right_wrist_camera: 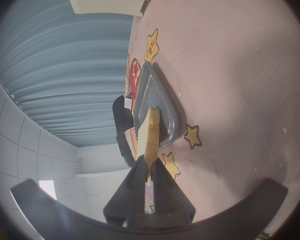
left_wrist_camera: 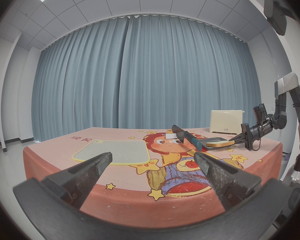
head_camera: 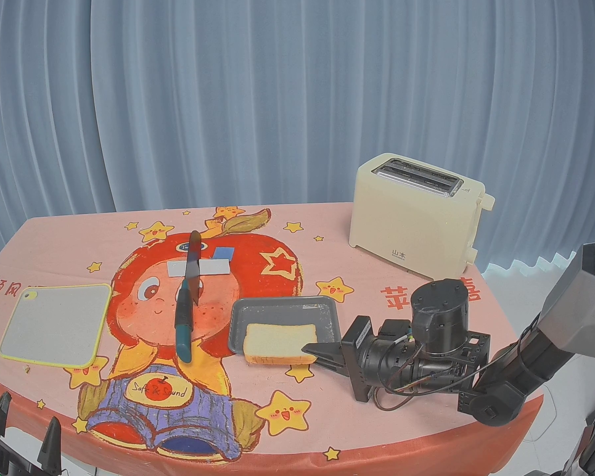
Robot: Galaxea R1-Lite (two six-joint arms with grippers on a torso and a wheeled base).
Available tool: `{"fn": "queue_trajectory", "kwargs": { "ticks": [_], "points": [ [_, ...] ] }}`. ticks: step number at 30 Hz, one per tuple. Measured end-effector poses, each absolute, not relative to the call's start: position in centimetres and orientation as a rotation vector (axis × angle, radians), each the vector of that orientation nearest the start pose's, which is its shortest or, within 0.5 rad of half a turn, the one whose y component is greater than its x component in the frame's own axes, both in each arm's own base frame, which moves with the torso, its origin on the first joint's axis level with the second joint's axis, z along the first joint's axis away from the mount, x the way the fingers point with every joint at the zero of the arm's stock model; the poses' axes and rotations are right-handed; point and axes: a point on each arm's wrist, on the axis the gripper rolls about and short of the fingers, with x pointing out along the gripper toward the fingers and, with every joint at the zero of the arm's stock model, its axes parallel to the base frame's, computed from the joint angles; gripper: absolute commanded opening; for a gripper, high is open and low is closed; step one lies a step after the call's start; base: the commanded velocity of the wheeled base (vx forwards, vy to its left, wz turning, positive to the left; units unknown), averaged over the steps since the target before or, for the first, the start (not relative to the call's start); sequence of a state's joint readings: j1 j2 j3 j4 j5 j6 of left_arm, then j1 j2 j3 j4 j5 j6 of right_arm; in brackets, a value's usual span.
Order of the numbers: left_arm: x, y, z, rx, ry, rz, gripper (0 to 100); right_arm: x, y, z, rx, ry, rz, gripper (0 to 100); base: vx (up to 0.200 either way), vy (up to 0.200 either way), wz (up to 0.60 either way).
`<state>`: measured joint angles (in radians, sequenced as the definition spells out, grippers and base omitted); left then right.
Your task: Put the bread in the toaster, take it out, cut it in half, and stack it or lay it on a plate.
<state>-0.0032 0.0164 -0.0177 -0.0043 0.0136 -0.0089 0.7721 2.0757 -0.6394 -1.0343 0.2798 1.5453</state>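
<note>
The black, tapered right hand (head_camera: 309,348) has loose cables (head_camera: 410,381); its arm (head_camera: 578,305) is silver-grey.

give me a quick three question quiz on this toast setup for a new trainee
1. True or false: the right gripper is shut on the edge of the pale square bread slice.
2. Pick one. The bread slice lies: A) in a slot of the cream toaster, B) on the dark grey rectangular tray, C) on the grey cutting board with the yellow rim.
3. Short answer: which gripper is open and holds nothing?

Key
1. True.
2. B.
3. The left gripper.
</note>
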Motion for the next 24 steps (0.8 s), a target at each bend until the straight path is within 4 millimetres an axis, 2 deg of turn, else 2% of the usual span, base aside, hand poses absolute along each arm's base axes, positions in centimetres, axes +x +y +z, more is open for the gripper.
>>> {"fn": "queue_trajectory", "kwargs": {
  "ticks": [9, 19, 24],
  "points": [
    [-2.3, 0.0, 8.1, -0.009, -0.006, 0.010, 100, 23.4, 23.9, 7.0, 1.276, 1.085, 0.522, 0, 0.000, 0.000, 0.00],
    [-2.3, 0.0, 8.1, -0.009, -0.006, 0.010, 100, 22.9, 22.7, 10.6, 1.315, 0.999, 0.598, 0, 0.000, 0.000, 0.00],
    [-2.3, 0.0, 8.1, -0.009, -0.006, 0.010, 100, 22.8, 22.0, 11.9, 1.322, 0.951, 0.630, 0, 0.000, 0.000, 0.00]
  ]
}}
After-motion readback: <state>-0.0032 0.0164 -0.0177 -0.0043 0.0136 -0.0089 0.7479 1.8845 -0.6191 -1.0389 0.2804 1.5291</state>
